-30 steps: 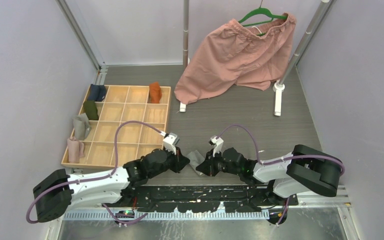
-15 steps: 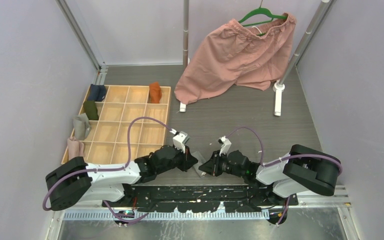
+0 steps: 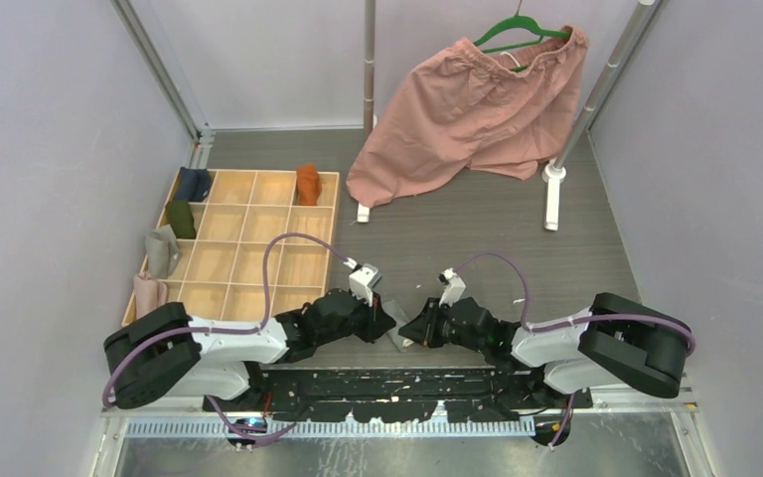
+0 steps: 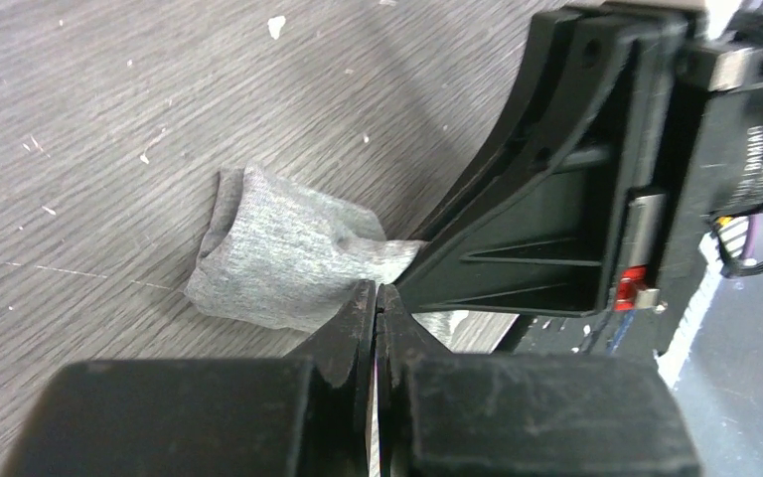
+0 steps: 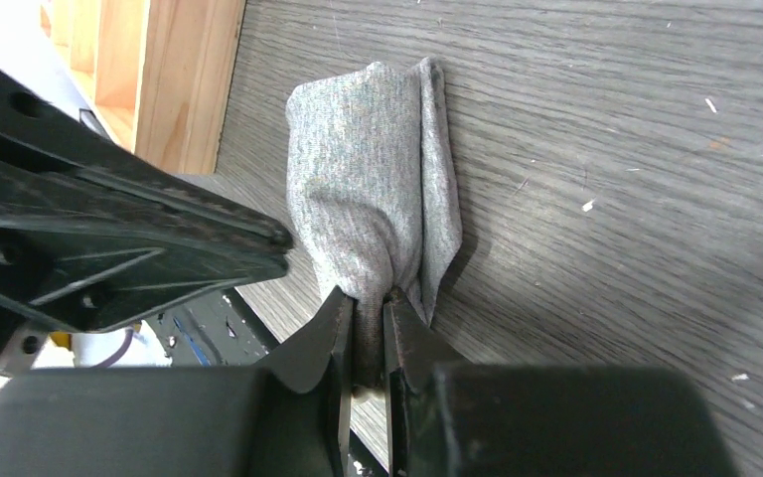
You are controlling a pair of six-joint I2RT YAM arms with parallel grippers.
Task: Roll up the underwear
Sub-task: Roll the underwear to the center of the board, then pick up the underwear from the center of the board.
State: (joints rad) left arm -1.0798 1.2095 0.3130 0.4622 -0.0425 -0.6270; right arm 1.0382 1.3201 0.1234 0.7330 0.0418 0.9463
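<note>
The grey underwear (image 3: 396, 340) lies bunched on the table between my two grippers. It shows as a folded grey wad in the left wrist view (image 4: 288, 258) and in the right wrist view (image 5: 368, 189). My right gripper (image 5: 370, 298) is shut on the wad's near end, and appears in the top view (image 3: 406, 332). My left gripper (image 4: 376, 290) is shut, tips against the cloth's edge, with no cloth seen between the jaws; from above it sits left of the wad (image 3: 387, 321). The rust-orange underwear (image 3: 307, 183) stands rolled in a far compartment of the wooden tray (image 3: 258, 238).
The tray, at the left, also holds rolled navy (image 3: 194, 183), dark green (image 3: 181, 219), grey (image 3: 162, 253) and pink (image 3: 148, 293) pieces along its left side. Big pink shorts (image 3: 467, 109) hang on a green hanger from a rack with white feet (image 3: 553, 199) at the back.
My left gripper has moved right, up to the grey underwear. My right gripper has shifted slightly right. The cloth is now mostly covered between the two grippers.
</note>
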